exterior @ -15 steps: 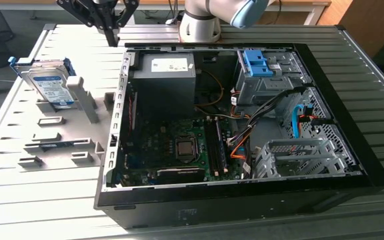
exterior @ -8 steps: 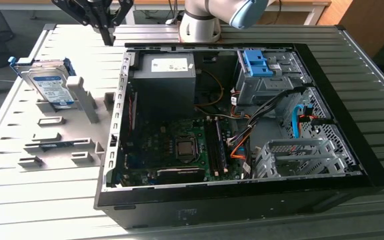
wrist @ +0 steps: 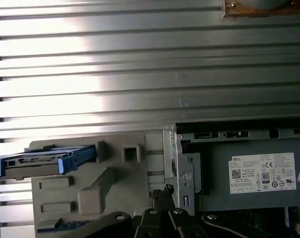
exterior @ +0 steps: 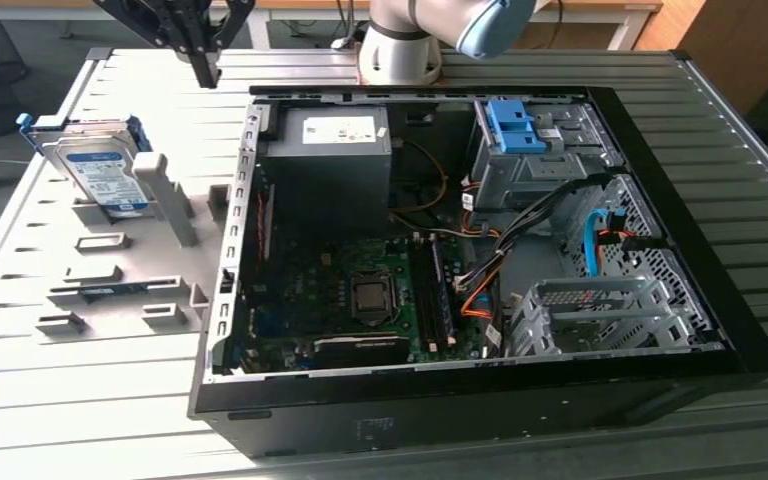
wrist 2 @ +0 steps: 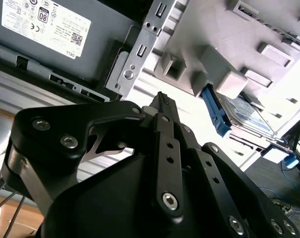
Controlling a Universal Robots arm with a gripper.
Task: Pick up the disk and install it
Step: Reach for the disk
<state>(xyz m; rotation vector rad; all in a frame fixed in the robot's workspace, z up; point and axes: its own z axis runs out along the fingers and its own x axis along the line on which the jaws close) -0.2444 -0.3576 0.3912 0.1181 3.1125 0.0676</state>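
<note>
Both jaws of my matte black pincer [exterior: 205, 76] are pressed together, pinching nothing. Well apart from it and lower, the disk [exterior: 101, 170], a flat silver slab with blue plastic rails, leans in a grey moulded holder [exterior: 157, 262].

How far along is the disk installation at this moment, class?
Nothing looks done yet: the disk stands in the grey fixture outside the open computer case. In hand: nothing; the gripper hangs shut above the table, apart from the disk. Both pickup and installation remain.
</note>
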